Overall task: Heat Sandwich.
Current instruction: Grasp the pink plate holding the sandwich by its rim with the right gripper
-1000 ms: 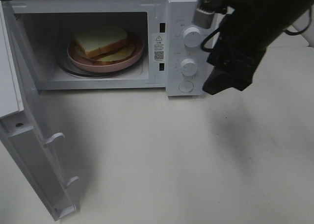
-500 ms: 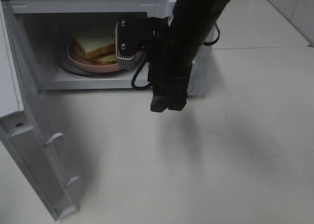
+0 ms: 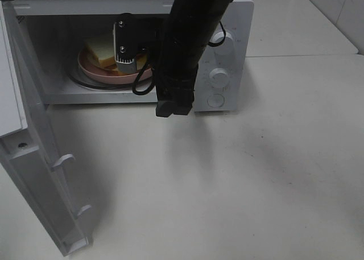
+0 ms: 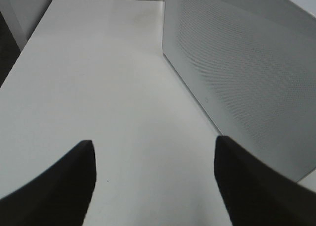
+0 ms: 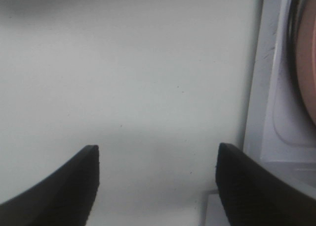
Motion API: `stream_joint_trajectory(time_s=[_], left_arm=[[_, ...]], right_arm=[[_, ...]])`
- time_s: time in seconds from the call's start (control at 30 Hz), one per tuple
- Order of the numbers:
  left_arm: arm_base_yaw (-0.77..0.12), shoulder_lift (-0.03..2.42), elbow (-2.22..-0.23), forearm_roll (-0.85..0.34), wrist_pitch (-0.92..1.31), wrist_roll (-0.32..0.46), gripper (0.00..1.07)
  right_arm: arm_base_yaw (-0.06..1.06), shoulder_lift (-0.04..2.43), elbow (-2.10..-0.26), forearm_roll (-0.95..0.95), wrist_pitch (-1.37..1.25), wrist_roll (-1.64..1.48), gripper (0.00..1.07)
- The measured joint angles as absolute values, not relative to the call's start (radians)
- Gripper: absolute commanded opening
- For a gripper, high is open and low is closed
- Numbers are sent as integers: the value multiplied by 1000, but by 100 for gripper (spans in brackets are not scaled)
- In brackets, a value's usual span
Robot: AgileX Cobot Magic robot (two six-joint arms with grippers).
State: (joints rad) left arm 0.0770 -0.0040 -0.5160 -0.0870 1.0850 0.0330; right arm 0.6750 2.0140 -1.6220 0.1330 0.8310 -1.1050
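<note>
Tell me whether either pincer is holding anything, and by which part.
Nothing is held. The left pincer and the right pincer are open and empty; the sandwich lies on the plate.

**White Nearly Everywhere, With Black and a Touch of Pink**

The microwave is showing plain white all over, its knobs and open door included. Its side panel is carrying a fine pattern of tiny dots. The worktop is looking off-white, with soft grey shadows lying across it. Inside, the plate is showing pink, and the sandwich is showing pale white bread with yellowish-tan edges. The arm is appearing black throughout, with a silver-grey block sitting on it. The left hand and the right hand are both looking dark, nearly black.
</note>
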Motion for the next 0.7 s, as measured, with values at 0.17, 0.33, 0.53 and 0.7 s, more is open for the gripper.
stream_joint_trajectory(time_s=[0.17, 0.33, 0.53, 0.7], left_arm=[[77, -4, -516, -87, 1085, 33, 65], [77, -4, -516, -87, 1085, 33, 65], [77, -4, -516, -87, 1085, 33, 65], [77, -4, -516, -87, 1085, 33, 65]], right_arm=[[675, 2071, -1698, 129, 833, -1106, 66], [675, 2144, -1776, 127, 830, -1110, 66], [675, 2211, -1851, 128, 797, -1112, 66], [675, 2258, -1894, 127, 786, -1112, 66]])
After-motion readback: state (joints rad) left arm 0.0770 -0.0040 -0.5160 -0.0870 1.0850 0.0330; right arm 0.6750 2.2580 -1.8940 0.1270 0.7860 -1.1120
